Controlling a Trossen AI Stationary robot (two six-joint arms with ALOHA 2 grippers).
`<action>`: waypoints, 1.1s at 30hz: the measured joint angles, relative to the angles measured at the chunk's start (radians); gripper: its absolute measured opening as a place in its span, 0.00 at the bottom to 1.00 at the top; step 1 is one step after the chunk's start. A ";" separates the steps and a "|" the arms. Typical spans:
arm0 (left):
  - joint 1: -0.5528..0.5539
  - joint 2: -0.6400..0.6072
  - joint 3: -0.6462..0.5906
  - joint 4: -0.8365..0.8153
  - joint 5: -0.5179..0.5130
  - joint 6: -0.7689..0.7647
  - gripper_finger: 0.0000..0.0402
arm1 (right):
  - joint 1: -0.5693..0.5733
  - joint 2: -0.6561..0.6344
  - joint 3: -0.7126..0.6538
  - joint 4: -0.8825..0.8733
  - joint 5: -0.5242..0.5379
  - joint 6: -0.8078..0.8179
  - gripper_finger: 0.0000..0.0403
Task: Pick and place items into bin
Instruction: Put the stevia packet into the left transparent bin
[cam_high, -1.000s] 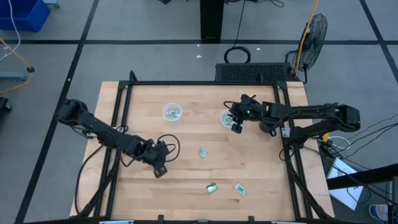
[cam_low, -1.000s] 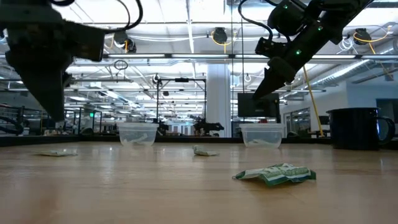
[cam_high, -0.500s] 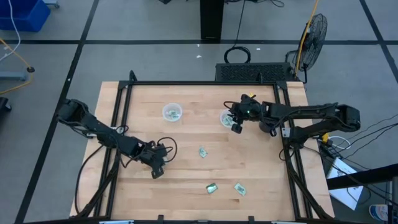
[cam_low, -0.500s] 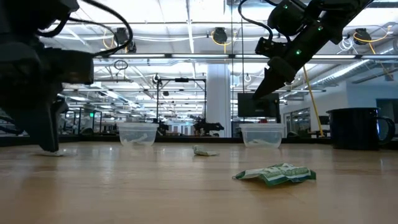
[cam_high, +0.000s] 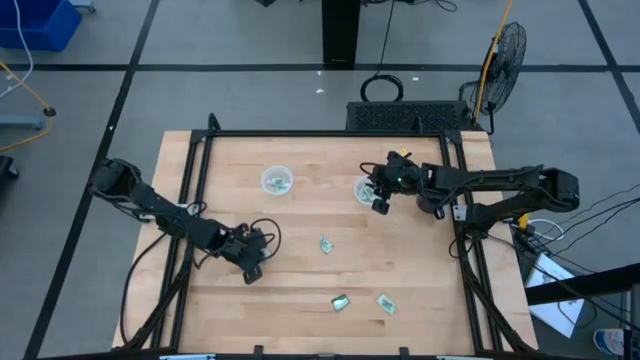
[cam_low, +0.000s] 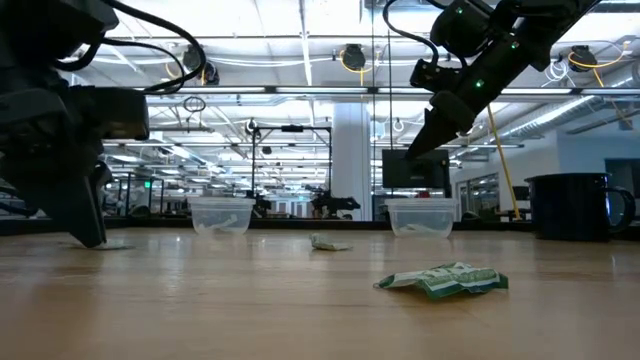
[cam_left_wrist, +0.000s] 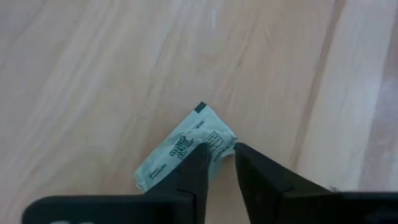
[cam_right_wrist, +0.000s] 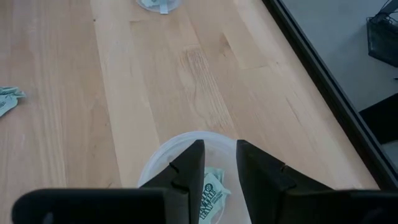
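My left gripper (cam_high: 250, 271) is down on the table near its left side, its fingers closing on one pale green packet (cam_left_wrist: 180, 152), which also shows in the low view as the packet (cam_low: 116, 243). My right gripper (cam_high: 379, 205) hangs above the right clear cup (cam_high: 363, 189), fingers a narrow gap apart, holding nothing; a packet in that cup (cam_right_wrist: 211, 190) shows between them. The left cup (cam_high: 276, 181) also holds packets. Three more packets lie flat on the wood: one mid-table (cam_high: 326, 244) and two near the front (cam_high: 340, 301) (cam_high: 385, 303). The packet's end, by its corner (cam_left_wrist: 222, 144), lies between the two fingers, not yet pinched. They come from above, pointing down at the table. The rest of the packet (cam_left_wrist: 163, 167) lies flat on the wood, and the end between the fingers looks slightly buckled.
A black frame rail (cam_high: 463, 200) runs along the table's right side beside the right arm. In the low view a crumpled packet (cam_low: 445, 281) lies close to the camera, and a dark mug (cam_low: 575, 206) stands far right. Bare wood (cam_high: 300, 215) lies between the cups and the loose packets.
My left gripper has come down from above the table until its fingertips rest on the wood at the packet, shifting slightly toward the left edge. The right arm has kept still over its cup.
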 joint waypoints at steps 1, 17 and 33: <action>0.000 0.000 0.000 -0.002 -0.005 0.002 0.20 | 0.000 0.000 0.000 0.000 0.000 0.000 0.22; 0.006 0.006 0.035 -0.024 -0.100 0.006 0.01 | 0.000 0.000 0.000 0.000 0.000 0.000 0.22; 0.270 0.003 0.431 -0.304 -0.299 0.390 0.01 | 0.000 0.000 0.000 0.023 -0.002 0.002 0.22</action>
